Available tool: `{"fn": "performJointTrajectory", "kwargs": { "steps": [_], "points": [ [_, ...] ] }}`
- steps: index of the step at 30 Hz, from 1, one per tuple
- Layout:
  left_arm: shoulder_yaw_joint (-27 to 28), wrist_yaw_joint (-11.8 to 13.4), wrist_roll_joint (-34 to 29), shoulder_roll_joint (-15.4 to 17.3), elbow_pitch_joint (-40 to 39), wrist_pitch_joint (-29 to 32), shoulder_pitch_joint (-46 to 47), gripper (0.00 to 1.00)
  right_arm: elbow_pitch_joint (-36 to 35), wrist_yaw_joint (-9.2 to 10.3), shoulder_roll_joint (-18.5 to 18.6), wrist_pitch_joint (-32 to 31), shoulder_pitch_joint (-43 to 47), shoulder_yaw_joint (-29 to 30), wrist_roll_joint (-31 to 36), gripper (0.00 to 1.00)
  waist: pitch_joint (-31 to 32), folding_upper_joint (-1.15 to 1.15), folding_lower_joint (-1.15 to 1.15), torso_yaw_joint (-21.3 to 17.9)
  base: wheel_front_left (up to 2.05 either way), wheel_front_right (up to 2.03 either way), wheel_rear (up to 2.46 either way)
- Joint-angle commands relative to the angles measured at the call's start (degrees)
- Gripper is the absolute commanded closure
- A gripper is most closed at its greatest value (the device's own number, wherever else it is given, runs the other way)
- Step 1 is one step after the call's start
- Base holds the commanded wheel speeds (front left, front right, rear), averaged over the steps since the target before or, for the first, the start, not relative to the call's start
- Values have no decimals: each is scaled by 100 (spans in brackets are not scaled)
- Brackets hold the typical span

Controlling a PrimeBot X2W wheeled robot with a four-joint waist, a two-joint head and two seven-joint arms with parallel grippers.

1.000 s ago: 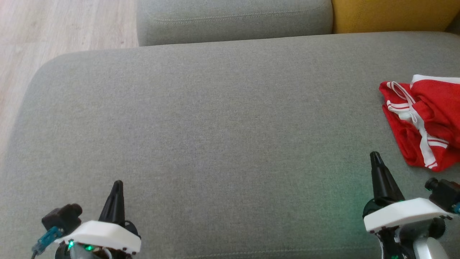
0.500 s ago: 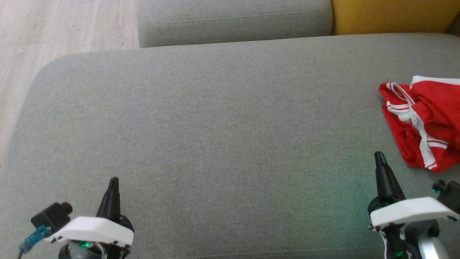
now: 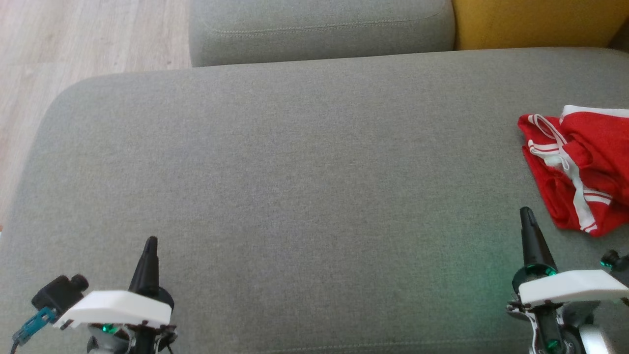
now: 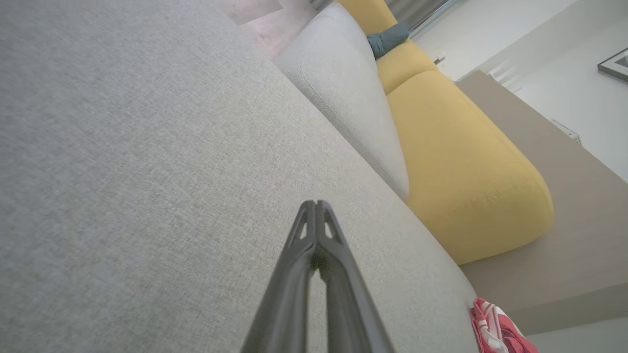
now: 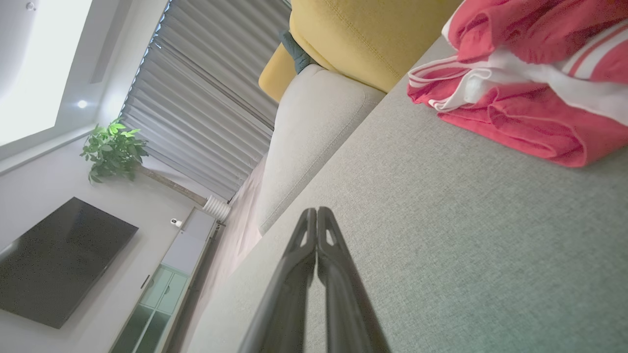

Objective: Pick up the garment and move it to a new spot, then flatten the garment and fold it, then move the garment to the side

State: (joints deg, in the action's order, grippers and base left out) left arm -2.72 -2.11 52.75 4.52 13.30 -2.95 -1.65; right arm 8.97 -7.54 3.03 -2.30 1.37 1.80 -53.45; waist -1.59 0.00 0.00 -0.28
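Observation:
The garment [image 3: 585, 167] is a red piece with white stripes, folded in a loose bundle at the right edge of the grey sofa seat [image 3: 295, 172]. It also lies at the top right of the right wrist view as the garment [image 5: 530, 83], and a corner of the garment [image 4: 495, 328] peeks in at the lower right of the left wrist view. My left gripper [image 3: 150, 243] is shut and empty near the seat's front left. My right gripper [image 3: 527, 212] is shut and empty too, a short way in front of and left of the garment, apart from it.
A grey back cushion [image 3: 319, 27] and a yellow cushion [image 3: 535, 19] stand behind the seat. Wooden floor [image 3: 73, 44] lies beyond the seat's left end. A television [image 5: 59, 260], a cabinet and a plant [image 5: 113, 147] stand across the room.
Both grippers have moved only slightly, the left drifting left, the right drifting right. The head view has shifted slightly. The garment lies as before.

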Motion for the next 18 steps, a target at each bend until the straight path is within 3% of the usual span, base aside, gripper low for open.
{"fn": "performJointTrajectory", "kwargs": {
  "steps": [1,18],
  "points": [
    [189,-57,136,20,-151,31,312,100,-160,3,127,-19,-344,-43,-157,100,2,0,0,1,0,0,0],
    [399,-196,1236,-30,-85,293,448,100,28,4,135,-79,-457,36,-1287,100,42,0,0,8,0,0,0]
  ]
}}
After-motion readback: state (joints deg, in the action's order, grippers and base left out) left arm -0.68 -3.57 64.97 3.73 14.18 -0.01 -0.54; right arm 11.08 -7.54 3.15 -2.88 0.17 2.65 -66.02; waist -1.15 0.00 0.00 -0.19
